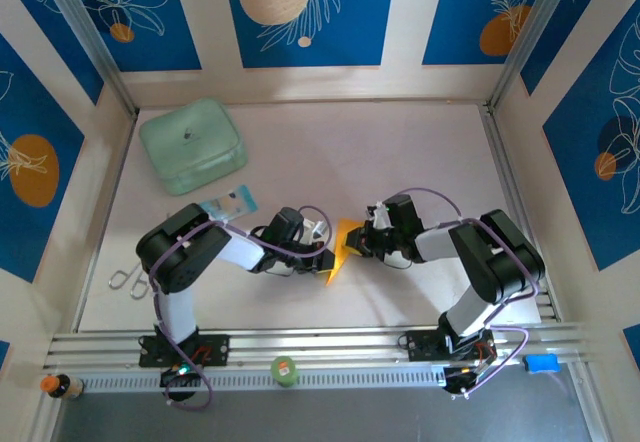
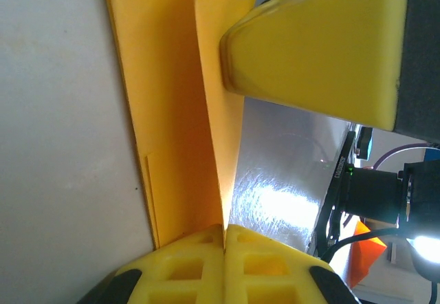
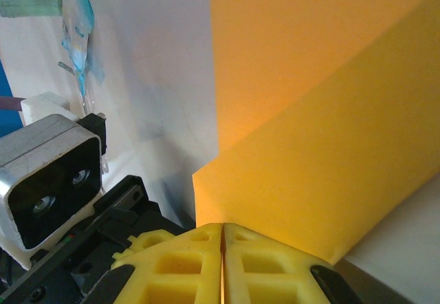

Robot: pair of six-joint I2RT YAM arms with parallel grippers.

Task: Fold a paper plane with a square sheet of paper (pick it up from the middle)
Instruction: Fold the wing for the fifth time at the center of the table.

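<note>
Orange-yellow paper (image 1: 345, 247) hung folded between the jaws, the left gripper (image 2: 225, 234) and right gripper (image 3: 222, 230) each clenched on an edge. Open table (image 1: 400, 162) lay around them, and a blue-and-white packet (image 1: 228, 205) sat well behind the left jaws.

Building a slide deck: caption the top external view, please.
Left fingers and right fingers, both shut, hold a partly folded orange-yellow paper between them.

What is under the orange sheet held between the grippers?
Pale table lies below the sheet, pinched by the left gripper and right gripper. The patch directly beneath its folded flaps is covered.
</note>
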